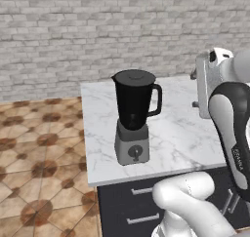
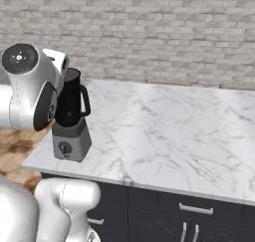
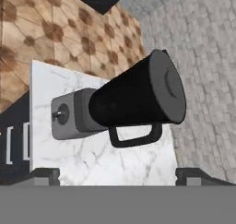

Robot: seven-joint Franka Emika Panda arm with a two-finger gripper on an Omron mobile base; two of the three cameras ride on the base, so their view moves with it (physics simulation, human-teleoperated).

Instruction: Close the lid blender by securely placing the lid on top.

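Observation:
The blender [image 1: 133, 119] stands upright near the front left corner of the marble counter [image 1: 180, 128], a black tapered jar on a grey base with a round dial. The dark-grey round lid [image 1: 135, 76] lies flat on the jar's mouth. In the hand view the blender [image 3: 120, 108] appears sideways with the lid [image 3: 168, 85] covering its top and the loop handle toward my fingers. My gripper [image 3: 119, 176] is open and holds nothing, its fingertips [image 3: 46, 174] wide apart, drawn back from the jar. From the left base it hangs right of the blender, gripper [image 1: 195, 89]. My arm partly hides the blender [image 2: 71, 117].
The marble counter [image 2: 164, 131] stretches wide to the right of the blender. Dark drawers [image 1: 128, 202] with silver handles run below its front edge. A grey brick wall [image 1: 97, 31] rises behind, and patterned floor tiles [image 1: 39, 153] lie left of the counter.

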